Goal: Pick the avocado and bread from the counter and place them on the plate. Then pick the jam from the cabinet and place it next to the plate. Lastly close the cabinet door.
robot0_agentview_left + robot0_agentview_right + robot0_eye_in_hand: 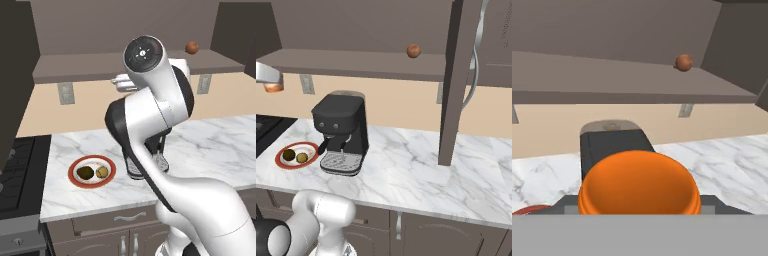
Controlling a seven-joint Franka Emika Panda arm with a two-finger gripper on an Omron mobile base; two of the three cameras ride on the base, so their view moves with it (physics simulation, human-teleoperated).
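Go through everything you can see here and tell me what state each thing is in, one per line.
avocado: on the plate
bread: on the plate, beside the avocado
plate: on the counter, holding both foods
jam: held in the gripper, above the counter
cabinet: door open
reddish-brown ball: on the cabinet shelf

No legible text, label, brand, number or sign is found on any surface. The orange jam jar (639, 182) carries no readable label. The black coffee machine (341, 131) shows two small round controls on its front, with no marking that can be read. The wall outlet plates (65, 93) are blank. The cabinet (458, 75) panels and worktop (421, 175) bear no lettering.
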